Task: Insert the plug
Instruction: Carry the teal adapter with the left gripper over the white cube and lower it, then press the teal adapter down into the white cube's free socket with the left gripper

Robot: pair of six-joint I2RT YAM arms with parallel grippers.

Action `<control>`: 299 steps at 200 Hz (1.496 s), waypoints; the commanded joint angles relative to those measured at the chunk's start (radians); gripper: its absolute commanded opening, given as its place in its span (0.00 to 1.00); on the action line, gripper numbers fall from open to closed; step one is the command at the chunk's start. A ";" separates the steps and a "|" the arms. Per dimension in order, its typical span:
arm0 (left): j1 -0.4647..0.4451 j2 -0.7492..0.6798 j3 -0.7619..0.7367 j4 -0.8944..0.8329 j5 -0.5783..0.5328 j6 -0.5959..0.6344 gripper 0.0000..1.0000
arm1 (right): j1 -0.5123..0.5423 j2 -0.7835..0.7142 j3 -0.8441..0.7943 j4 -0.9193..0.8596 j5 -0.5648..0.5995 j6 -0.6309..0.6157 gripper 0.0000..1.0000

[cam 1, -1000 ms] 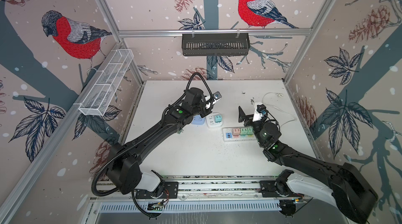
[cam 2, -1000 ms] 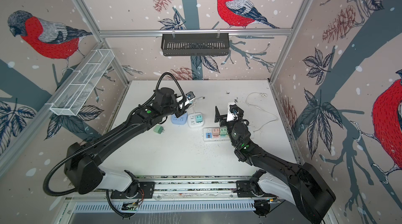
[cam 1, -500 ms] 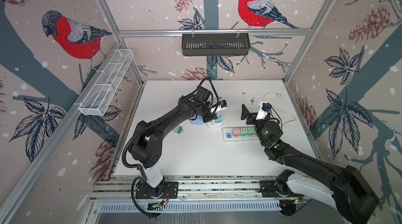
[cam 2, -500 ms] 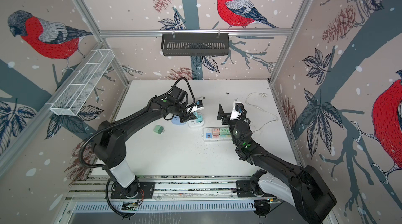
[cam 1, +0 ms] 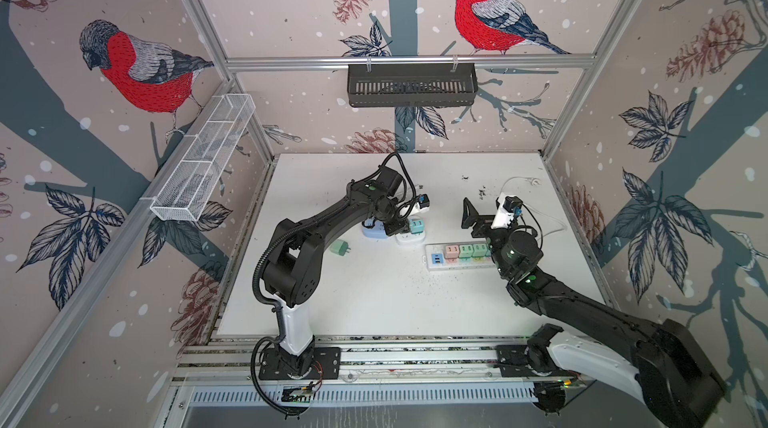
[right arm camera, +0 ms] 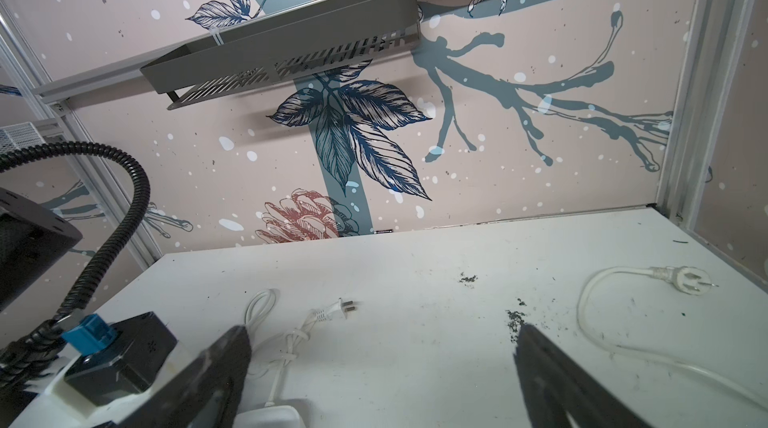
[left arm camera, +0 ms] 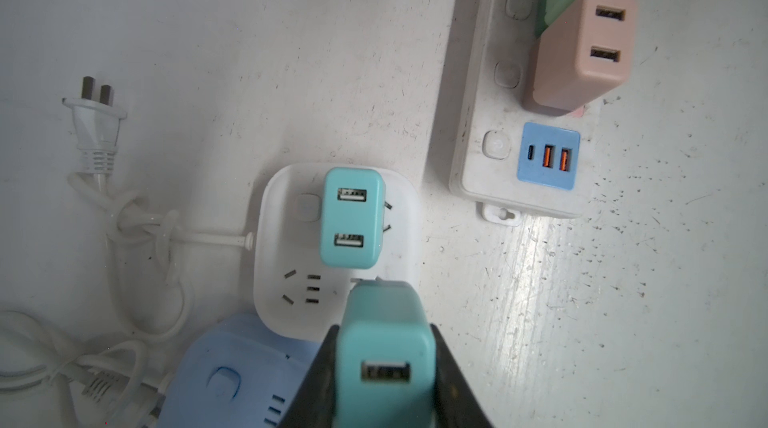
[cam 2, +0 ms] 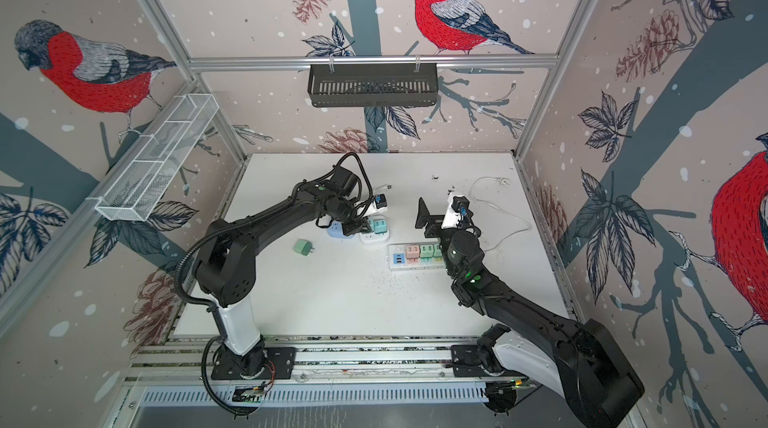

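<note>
Left gripper (left arm camera: 386, 380): my jaws are clamped narrow on a teal USB charger plug (left arm camera: 382, 322). One black finger (left arm camera: 322, 376) presses each side of its body, and its USB port faces the wrist camera. The plug's prong end sits over the face of the white square socket (left arm camera: 291, 280), just beside that socket's three-pin outlet. Whether the prongs have entered a slot I cannot tell. A second teal charger (left arm camera: 351, 218) is seated upright in the same socket. A blue socket block (left arm camera: 232, 372) lies against the white socket's edge.

In both top views this work takes place at the centre of the table (cam 1: 374, 301). The power strip (cam 1: 457, 259) lies right of centre, near the white socket but apart from it. It carries a pink charger (cam 1: 451, 250) and green chargers (cam 1: 466, 250). A loose green charger (cam 1: 340, 248) lies left of centre, well apart from the socket.

Right gripper (right arm camera: 382, 363): my jaws stand wide apart and hold nothing. In the top views it sits right of centre, just above the power strip in the frame.
</note>
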 commanded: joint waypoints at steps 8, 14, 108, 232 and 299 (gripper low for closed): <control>0.005 0.004 0.005 -0.016 0.008 0.011 0.00 | -0.003 0.010 0.000 0.016 -0.017 0.014 1.00; 0.005 0.004 0.004 -0.014 0.008 0.012 0.00 | -0.003 0.012 0.001 0.016 -0.021 0.015 1.00; 0.017 0.028 -0.021 0.056 0.050 -0.016 0.00 | -0.011 0.014 0.004 0.015 -0.033 0.025 1.00; 0.041 0.041 -0.041 0.101 0.071 -0.014 0.00 | -0.018 0.006 0.003 0.014 -0.049 0.040 1.00; 0.043 0.040 -0.061 0.149 0.063 -0.036 0.00 | -0.022 0.011 0.004 0.014 -0.053 0.044 1.00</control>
